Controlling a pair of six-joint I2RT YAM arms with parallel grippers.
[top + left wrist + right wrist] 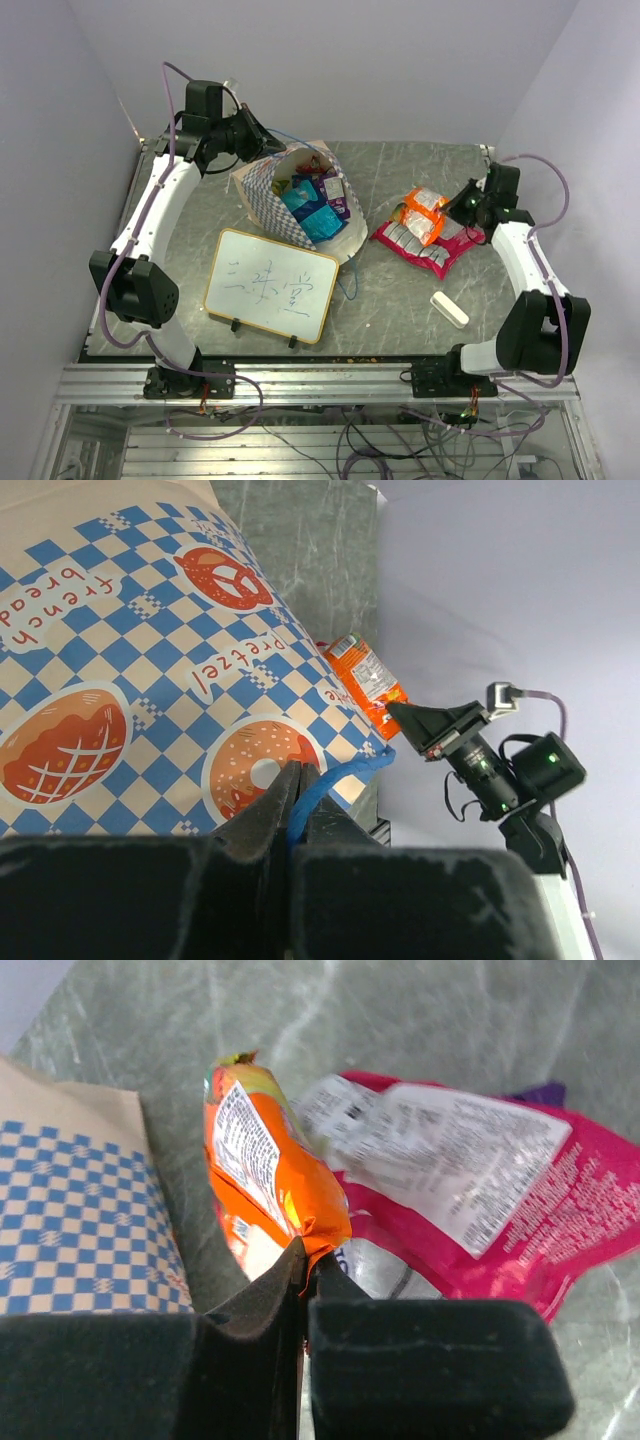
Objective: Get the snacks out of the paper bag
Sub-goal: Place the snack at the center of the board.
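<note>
The right end effector (305, 1258) pinches the crimped seam of a light, crinkly orange foil packet (265, 1160) — slippery, so seams grip best — over a magenta plastic packet (480, 1180) on the grey surface (400, 300): two out. Farther, the left end effector (300, 795) clamps the floppy tan chequered paper bag's (150, 630) blue cord handle (345, 772) — roughly three shiny blue-purple packets (312, 205) inside.

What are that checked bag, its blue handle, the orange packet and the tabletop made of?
The tall tan bag with blue-white checks looks like matte paper: flat print, no shine. Its thin blue cord handle seems to be twisted paper or string. The orange snack packet looks like glossy plastic film, crinkled with shiny highlights. The grey-green tabletop looks like veined stone or a printed laminate.
</note>
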